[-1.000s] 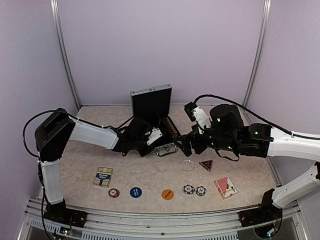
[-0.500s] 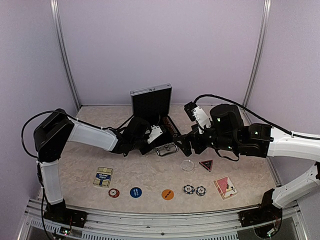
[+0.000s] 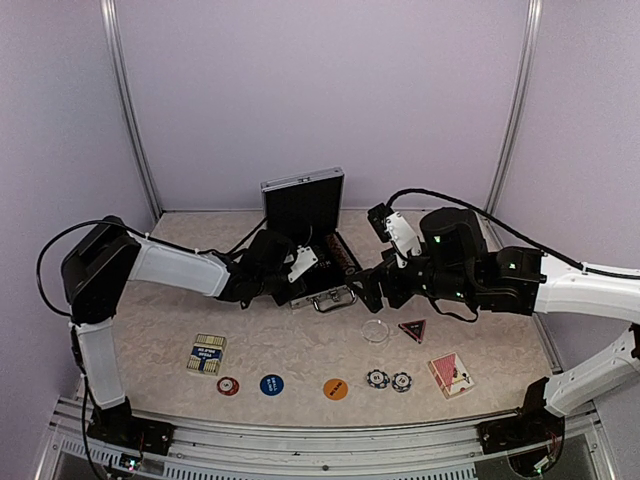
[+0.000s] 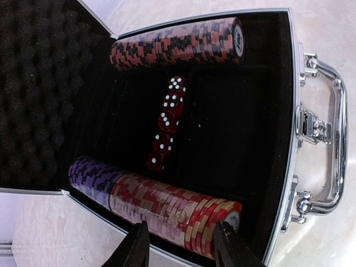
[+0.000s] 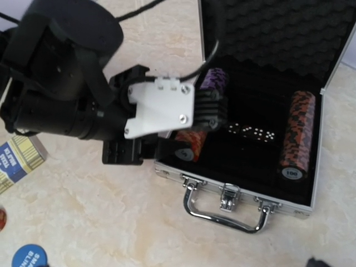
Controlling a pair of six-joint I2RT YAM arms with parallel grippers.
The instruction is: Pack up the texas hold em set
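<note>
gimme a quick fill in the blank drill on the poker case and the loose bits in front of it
1. The briefcase is not shut: its lid stands ____.
2. Between the two chip rows inside it lies a line of red ____.
3. In the top view, the disc just left of the orange disc is coloured ____.
4. The dark triangle lies right beside a ____ disc.
Missing words: open, dice, blue, clear.
</note>
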